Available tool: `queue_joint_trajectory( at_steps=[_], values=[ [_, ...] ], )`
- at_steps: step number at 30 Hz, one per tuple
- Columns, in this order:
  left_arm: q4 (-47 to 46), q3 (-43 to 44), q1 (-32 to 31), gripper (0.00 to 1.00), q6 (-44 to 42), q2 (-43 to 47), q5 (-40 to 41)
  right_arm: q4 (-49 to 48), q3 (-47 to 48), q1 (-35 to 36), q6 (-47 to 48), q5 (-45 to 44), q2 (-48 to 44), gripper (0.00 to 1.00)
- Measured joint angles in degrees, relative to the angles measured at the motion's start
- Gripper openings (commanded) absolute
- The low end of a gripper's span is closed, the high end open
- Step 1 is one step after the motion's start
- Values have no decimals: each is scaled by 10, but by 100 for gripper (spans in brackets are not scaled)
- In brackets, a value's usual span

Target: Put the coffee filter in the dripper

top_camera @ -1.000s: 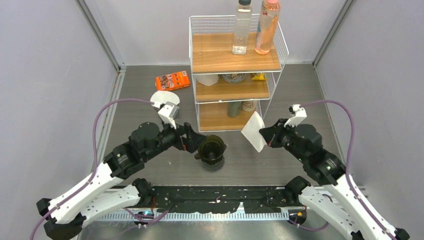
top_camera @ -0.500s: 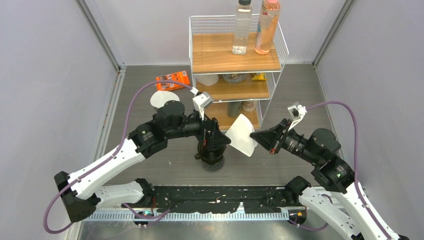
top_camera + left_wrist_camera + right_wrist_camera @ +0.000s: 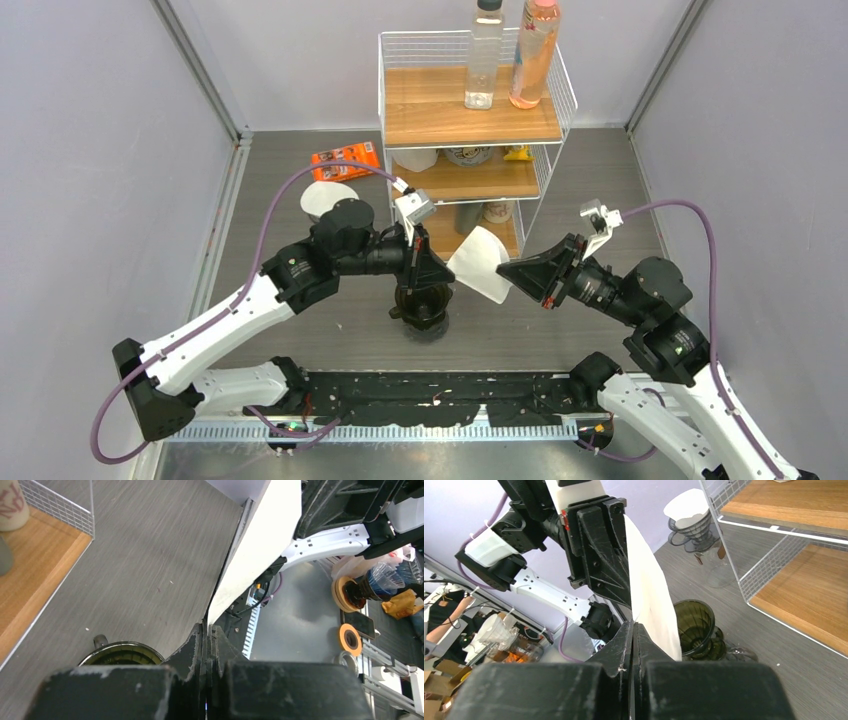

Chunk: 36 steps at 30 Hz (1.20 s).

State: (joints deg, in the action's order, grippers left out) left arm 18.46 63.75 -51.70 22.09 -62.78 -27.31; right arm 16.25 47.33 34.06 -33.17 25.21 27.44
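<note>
The white paper coffee filter (image 3: 481, 263) hangs in the air just right of and above the dripper (image 3: 421, 297), a dark olive glass cone on a small stand. My left gripper (image 3: 448, 279) is shut on the filter's left edge, and its wrist view shows the paper (image 3: 260, 555) running up from the pinched jaws (image 3: 206, 628), with the dripper's rim (image 3: 122, 652) at lower left. My right gripper (image 3: 501, 269) is shut on the opposite edge. In the right wrist view the filter (image 3: 651, 595) rises from the closed jaws (image 3: 633, 626) beside the dripper (image 3: 694, 622).
A wire rack with wooden shelves (image 3: 470, 130) stands behind, two bottles (image 3: 508, 50) on top and small items on the lower shelves. A second dripper with a white filter (image 3: 328, 197) sits at back left, near an orange packet (image 3: 345, 160).
My left arm swung from beside the dripper over to the filter and its jaws closed on the filter's left edge. My right gripper carried the filter left toward the dripper.
</note>
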Motion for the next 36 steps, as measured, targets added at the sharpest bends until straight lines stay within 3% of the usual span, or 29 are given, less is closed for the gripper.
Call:
queue_joint_trajectory(
  at_steps=[4,6,8,12,25,31,36],
  values=[
    [-2,0,0,0,-1,0,2,-21,-1,0,-9,20,7,18],
    [-3,0,0,0,-1,0,-1,-28,-1,0,-10,26,11,27],
    [-5,0,0,0,-2,0,-9,-32,-1,0,-10,28,16,41],
    [-13,0,0,0,-9,0,-31,-39,-1,0,-2,30,28,57],
    [-22,11,0,0,-31,-7,-55,-56,-1,0,29,116,71,62],
    [-21,20,0,0,-31,-17,-56,-91,-1,0,23,169,85,84],
    [-19,20,0,0,-32,-20,-55,-116,-1,0,13,197,105,93]
  ],
)
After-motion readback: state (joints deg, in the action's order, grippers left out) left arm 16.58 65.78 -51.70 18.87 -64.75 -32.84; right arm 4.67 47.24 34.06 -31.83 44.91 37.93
